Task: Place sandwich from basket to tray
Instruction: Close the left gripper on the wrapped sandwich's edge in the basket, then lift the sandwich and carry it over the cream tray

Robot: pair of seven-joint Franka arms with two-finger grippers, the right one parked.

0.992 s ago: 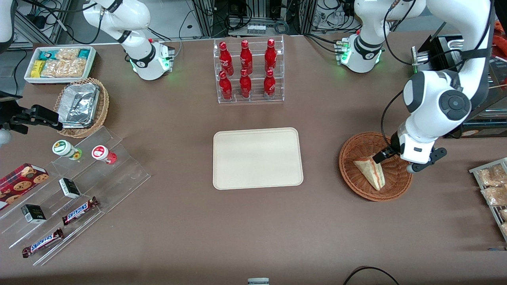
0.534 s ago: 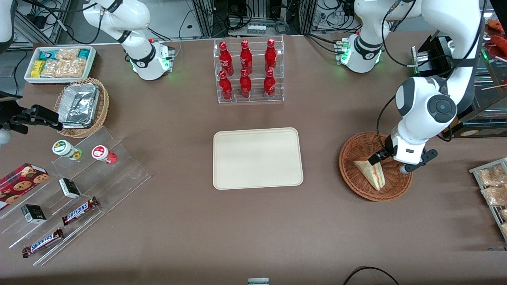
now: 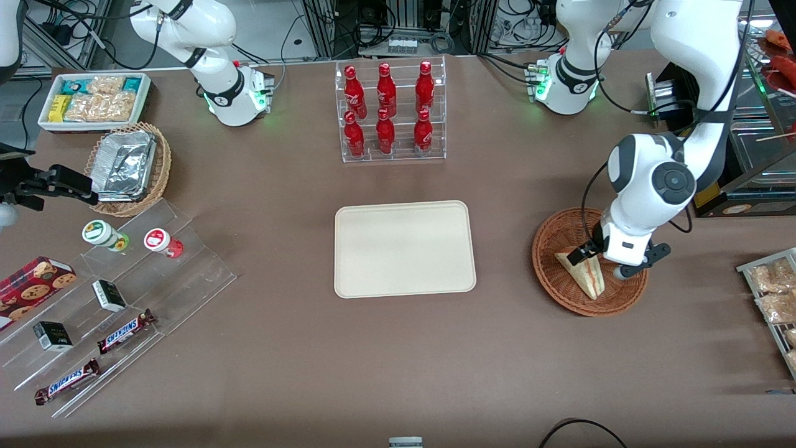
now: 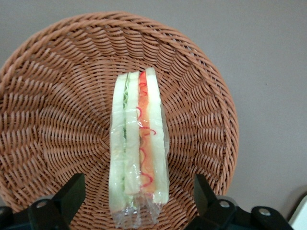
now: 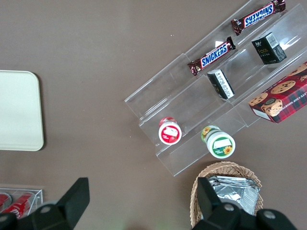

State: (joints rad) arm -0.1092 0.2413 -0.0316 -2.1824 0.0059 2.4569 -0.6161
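**Open hand low over the sandwich in the basket**

I have the hand (image 3: 598,259) over the basket (image 3: 550,249), at the right of the front frame, just above the sandwich (image 3: 584,274). From the wrist camera I see its two fingers (image 4: 72,194) spread wide, one on each side of the sandwich (image 4: 139,148) and touching nothing. The sandwich lies wrapped in clear film in the middle of the basket (image 4: 53,96), cut edge up, with its red-orange stripe showing. The tray (image 3: 404,249) sits bare on the brown table (image 3: 398,354) at the centre of the front frame, well apart from the basket.
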